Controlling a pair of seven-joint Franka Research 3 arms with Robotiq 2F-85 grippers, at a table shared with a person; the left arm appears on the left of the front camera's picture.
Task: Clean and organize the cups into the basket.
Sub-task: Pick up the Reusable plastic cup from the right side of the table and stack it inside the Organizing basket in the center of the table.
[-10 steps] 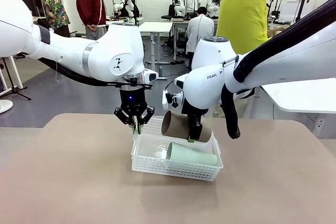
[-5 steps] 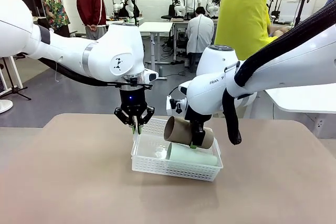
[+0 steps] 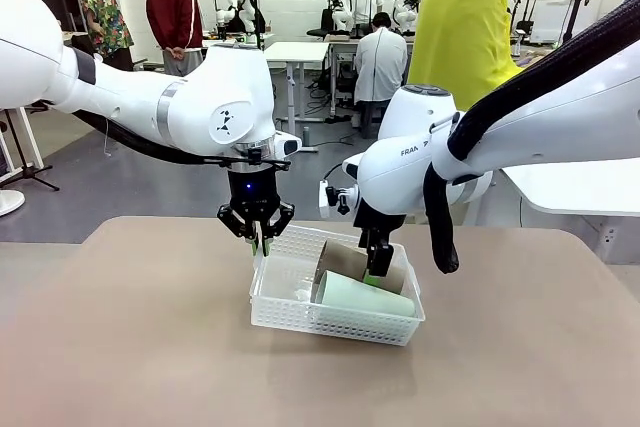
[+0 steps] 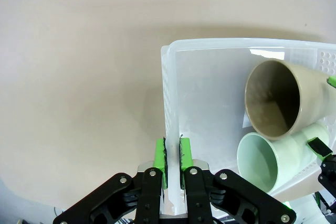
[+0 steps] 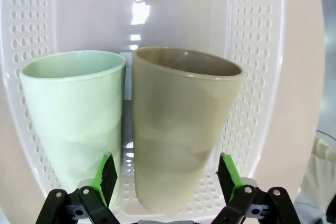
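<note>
Frame centre: left gripper pinches the basket rim. Right gripper stands spread around the brown cup, beside the mint cup.

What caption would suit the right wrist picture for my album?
Open right claw straddles the brown cup, lying beside the mint cup in the white basket.

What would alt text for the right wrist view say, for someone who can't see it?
Two tall cups, a mint green cup and a brown cup, lie side by side inside a white basket with perforated walls. The jaws stand open either side of the brown cup's base.
</note>
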